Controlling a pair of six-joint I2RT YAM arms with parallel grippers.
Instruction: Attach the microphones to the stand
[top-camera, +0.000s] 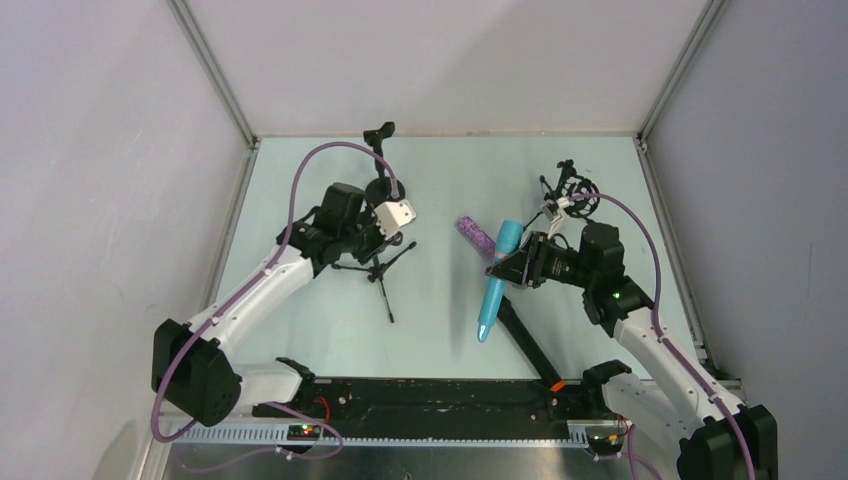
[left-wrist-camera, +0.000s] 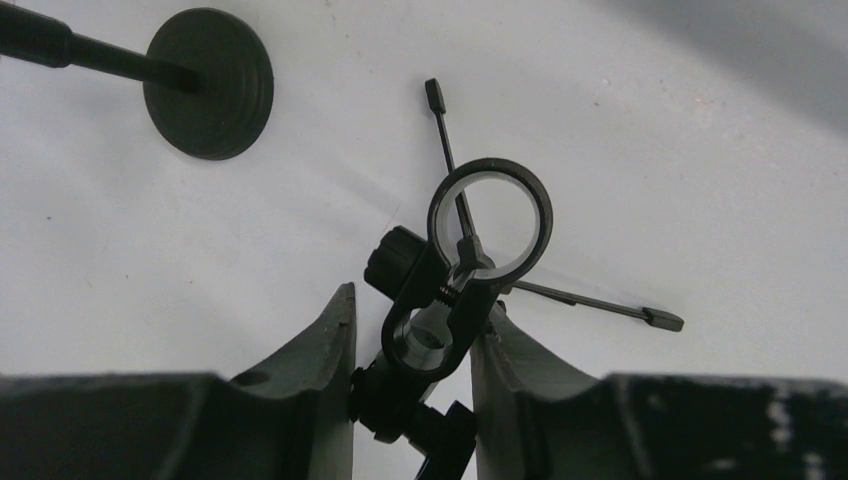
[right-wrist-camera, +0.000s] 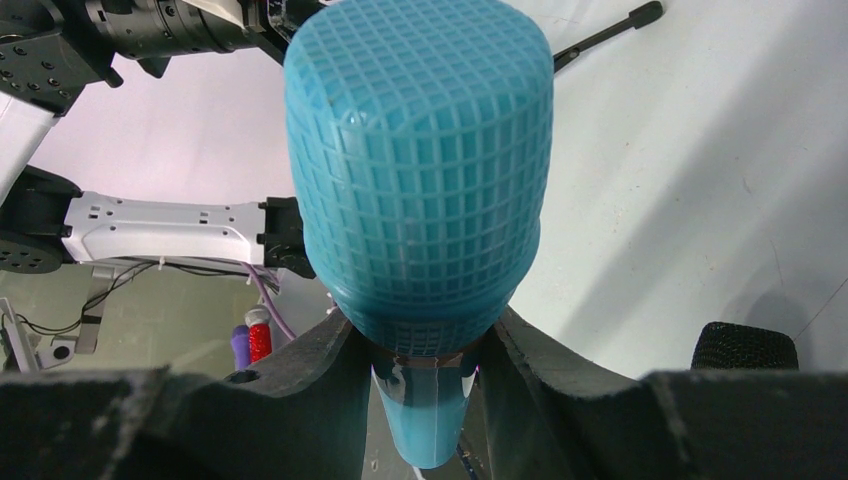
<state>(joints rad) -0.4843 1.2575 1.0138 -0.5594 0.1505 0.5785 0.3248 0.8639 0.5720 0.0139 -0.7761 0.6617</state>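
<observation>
My right gripper (top-camera: 507, 268) is shut on the light blue microphone (top-camera: 493, 285) just below its head and holds it above the table, tail pointing toward the near edge. In the right wrist view its meshed head (right-wrist-camera: 420, 170) fills the space above my right gripper (right-wrist-camera: 422, 322). My left gripper (top-camera: 384, 240) is shut on the clamp joint of a small tripod stand (top-camera: 381, 275). The left wrist view shows the stand's empty ring clip (left-wrist-camera: 490, 215) just past my left gripper (left-wrist-camera: 420, 302). The purple glittery microphone (top-camera: 472, 237) lies mid-table. The black microphone (top-camera: 525, 340) with the orange ring lies near the front edge.
A second stand with a round base (top-camera: 380, 190) (left-wrist-camera: 208, 97) and a top clip (top-camera: 380, 131) stands behind the left gripper. A third stand with a ring-shaped mount (top-camera: 572, 192) stands behind the right arm. White walls enclose the table.
</observation>
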